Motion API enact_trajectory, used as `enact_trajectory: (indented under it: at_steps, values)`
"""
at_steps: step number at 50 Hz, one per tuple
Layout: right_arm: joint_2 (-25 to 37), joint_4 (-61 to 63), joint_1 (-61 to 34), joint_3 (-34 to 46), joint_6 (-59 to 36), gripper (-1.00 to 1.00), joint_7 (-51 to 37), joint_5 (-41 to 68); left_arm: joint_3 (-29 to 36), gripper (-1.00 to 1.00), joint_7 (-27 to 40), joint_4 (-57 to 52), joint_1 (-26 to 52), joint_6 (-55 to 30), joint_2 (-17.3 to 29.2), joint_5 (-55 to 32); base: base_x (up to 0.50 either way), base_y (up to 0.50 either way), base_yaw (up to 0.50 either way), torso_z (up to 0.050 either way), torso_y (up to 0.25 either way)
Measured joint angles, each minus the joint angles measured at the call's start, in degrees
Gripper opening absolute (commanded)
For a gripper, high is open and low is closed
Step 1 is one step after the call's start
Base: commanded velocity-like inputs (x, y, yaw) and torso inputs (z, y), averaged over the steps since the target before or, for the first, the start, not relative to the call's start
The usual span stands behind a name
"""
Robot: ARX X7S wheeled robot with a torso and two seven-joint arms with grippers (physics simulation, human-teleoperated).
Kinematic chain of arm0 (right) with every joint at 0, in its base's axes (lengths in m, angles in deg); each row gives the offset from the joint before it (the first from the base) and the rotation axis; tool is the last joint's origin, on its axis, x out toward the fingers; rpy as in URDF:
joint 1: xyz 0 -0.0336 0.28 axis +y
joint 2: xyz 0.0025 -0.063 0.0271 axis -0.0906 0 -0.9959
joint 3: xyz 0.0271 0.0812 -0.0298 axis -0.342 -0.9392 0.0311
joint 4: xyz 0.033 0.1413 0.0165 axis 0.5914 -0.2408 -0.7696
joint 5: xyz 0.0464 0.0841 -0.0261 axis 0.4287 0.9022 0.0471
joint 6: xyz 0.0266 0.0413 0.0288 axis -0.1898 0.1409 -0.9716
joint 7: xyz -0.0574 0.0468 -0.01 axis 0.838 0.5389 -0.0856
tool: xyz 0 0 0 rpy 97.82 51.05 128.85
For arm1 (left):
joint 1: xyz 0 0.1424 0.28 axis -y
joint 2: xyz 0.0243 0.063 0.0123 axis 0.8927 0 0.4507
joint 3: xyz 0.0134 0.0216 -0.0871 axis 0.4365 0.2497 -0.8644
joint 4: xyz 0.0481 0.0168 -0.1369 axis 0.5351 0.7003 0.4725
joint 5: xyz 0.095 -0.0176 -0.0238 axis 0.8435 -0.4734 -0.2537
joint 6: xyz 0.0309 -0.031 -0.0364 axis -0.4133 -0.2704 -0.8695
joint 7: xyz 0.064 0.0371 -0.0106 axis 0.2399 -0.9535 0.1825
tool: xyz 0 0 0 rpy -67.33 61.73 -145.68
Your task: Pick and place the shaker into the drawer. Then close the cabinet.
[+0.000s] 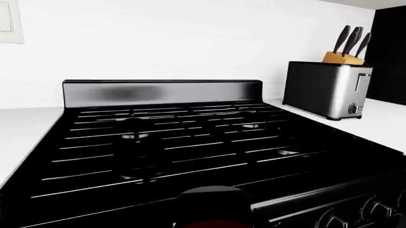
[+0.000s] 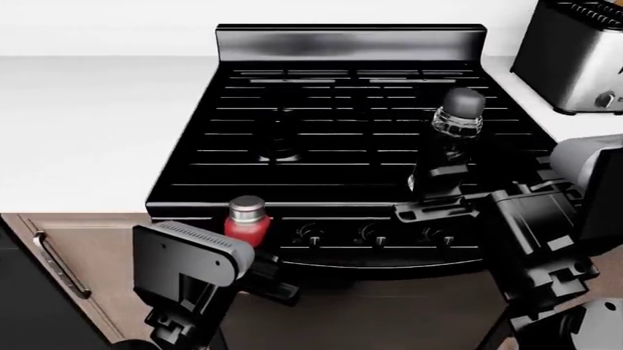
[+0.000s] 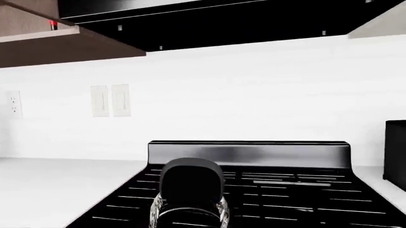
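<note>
The shaker [image 2: 245,221], a small red bottle with a silver cap, hangs upright just in front of the stove's front edge with my left gripper [image 2: 258,251] shut on its lower body. In the left wrist view only its cap and red top [image 1: 212,209] show, close to the camera. My right gripper [image 2: 438,191] is shut on a taller clear glass bottle with a grey domed top [image 2: 456,120], held upright over the stove's front right. That bottle [image 3: 190,190] sits close in the right wrist view. The drawer is out of view.
A black gas stove [image 2: 341,109] with knobs along its front fills the middle. White counter [image 2: 87,124] lies to its left. A steel toaster [image 2: 574,58] and a knife block [image 1: 345,50] stand to its right. A wooden cabinet door with a bar handle [image 2: 54,262] is at lower left.
</note>
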Motion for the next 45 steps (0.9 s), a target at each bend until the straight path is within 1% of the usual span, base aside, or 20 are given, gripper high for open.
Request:
enact_trajectory:
  at_steps: [21, 45]
  values:
    - [1.0, -0.4, 1.0, 1.5, 2.0, -1.0, -0.2, -0.5, 0.6, -1.0, 0.1, 0.2, -0.2, 0.6, 0.2, 0.1, -0.01, -0.5, 0.0, 0.0, 0.0]
    - [2.2, -0.7, 1.8, 2.7, 3.9, -1.0, -0.9, -0.2, 1.5, -1.0, 0.2, 0.3, -0.4, 1.2, 0.5, 0.1, -0.08, -0.5, 0.0, 0.0, 0.0]
